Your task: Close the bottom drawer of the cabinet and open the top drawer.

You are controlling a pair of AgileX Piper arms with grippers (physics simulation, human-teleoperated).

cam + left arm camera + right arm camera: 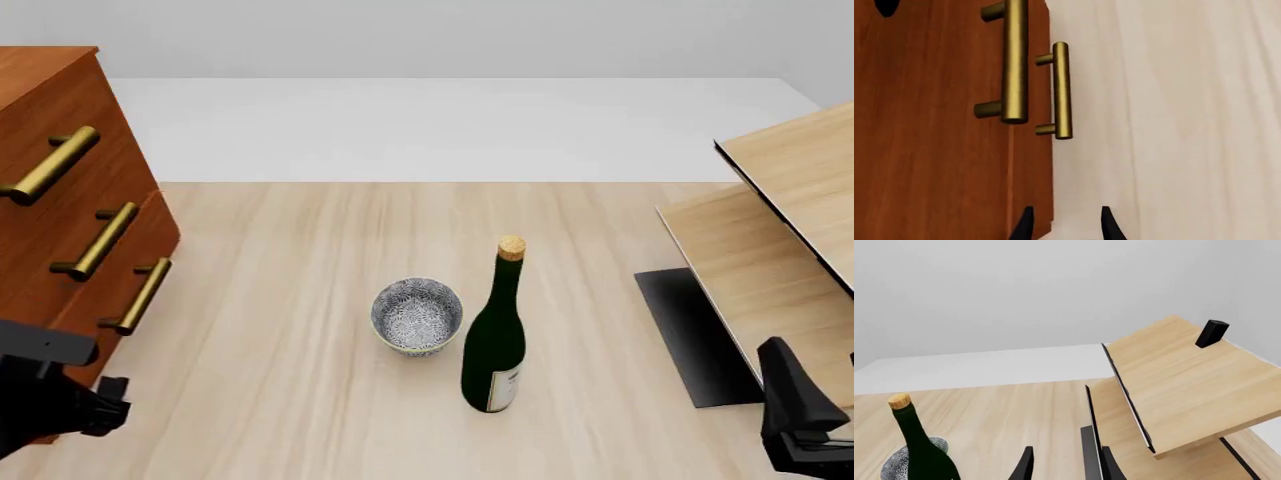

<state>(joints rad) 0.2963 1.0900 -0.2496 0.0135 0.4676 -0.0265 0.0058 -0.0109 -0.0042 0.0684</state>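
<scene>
The cabinet [54,110] stands at the table's left edge, reddish-brown, with three brass bar handles stacked down its front. The top drawer [51,165] looks flush with the front. The bottom drawer [140,296] seems to stand out a little past the one above. My left gripper [1067,227] is low beside the cabinet front, open, with nothing between its fingers. Two brass handles [1014,60] lie ahead of it in the left wrist view. My right gripper [1067,467] is open and empty at the near right, far from the cabinet.
A patterned bowl [416,315] and a dark green corked bottle [497,340] stand mid-table. Pale wood boards [801,200] lean at the right over a black panel [687,335]. A small black block [1211,333] sits on the upper board.
</scene>
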